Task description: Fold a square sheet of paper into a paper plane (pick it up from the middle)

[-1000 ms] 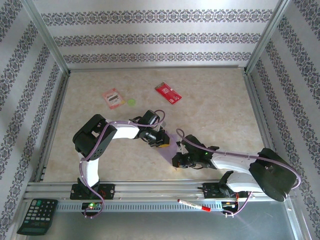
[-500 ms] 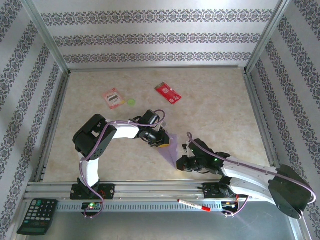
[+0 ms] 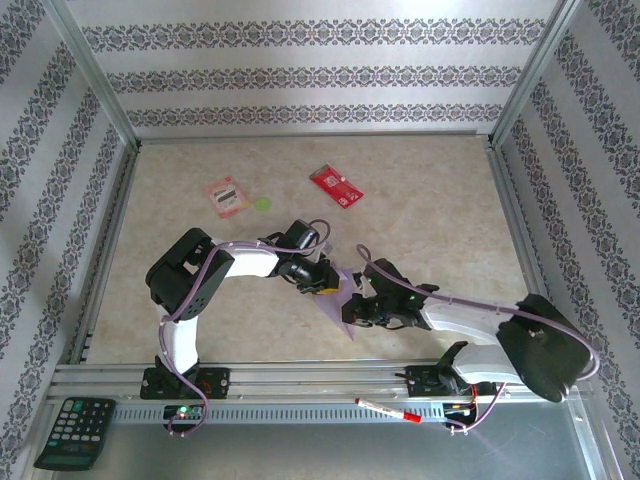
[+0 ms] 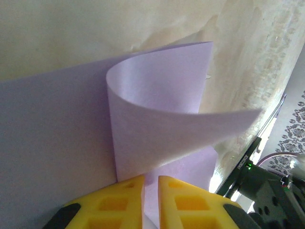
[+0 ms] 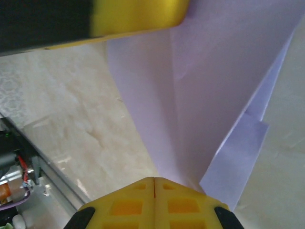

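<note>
The square sheet of paper (image 3: 339, 298) is pale lilac and lies partly folded between my two grippers near the table's front middle. My left gripper (image 3: 322, 283) rests its tips on the sheet. In the left wrist view, the left gripper (image 4: 151, 179) stands slightly open with lilac paper showing in the slit. A flap of the sheet (image 4: 157, 109) curls up just beyond it. My right gripper (image 3: 352, 313) is shut. In the right wrist view, the right gripper (image 5: 154, 180) meets the narrow end of the raised sheet (image 5: 209, 86). I cannot tell whether paper is pinched there. The paper plane is not formed.
A red card (image 3: 336, 186), a pink-red packet (image 3: 226, 196) and a small green disc (image 3: 263, 204) lie at the back. A calculator (image 3: 75, 432) and a red marker (image 3: 388, 410) sit by the front rail. Aluminium posts and patterned walls enclose the table (image 3: 440, 220).
The right arm's elbow swung out to the right and came back. Its gripper now sits slightly closer to the left gripper. The left arm has not moved.
</note>
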`<act>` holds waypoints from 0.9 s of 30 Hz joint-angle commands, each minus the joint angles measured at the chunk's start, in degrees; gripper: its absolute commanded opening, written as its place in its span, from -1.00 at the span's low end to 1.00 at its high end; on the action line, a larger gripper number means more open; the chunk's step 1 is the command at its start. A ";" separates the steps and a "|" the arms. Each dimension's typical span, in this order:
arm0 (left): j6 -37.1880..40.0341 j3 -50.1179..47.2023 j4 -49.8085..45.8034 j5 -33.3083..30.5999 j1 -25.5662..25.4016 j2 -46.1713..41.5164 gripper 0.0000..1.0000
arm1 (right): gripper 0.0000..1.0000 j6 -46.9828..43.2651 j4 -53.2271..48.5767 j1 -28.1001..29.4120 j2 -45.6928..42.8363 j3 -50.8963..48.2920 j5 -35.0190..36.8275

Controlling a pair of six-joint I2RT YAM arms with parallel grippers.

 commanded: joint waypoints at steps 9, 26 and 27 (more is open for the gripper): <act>1.38 -1.15 -5.94 -4.57 0.60 3.67 -0.68 | -1.00 -0.27 1.74 1.05 0.12 -6.67 -0.96; 1.60 -1.14 -6.52 -4.92 0.88 3.48 -0.68 | -1.00 4.30 -5.78 5.11 -14.31 -9.35 2.56; 1.65 -1.13 -6.57 -4.92 0.85 3.52 -0.68 | -1.00 4.16 -5.76 4.29 -14.98 -8.53 2.15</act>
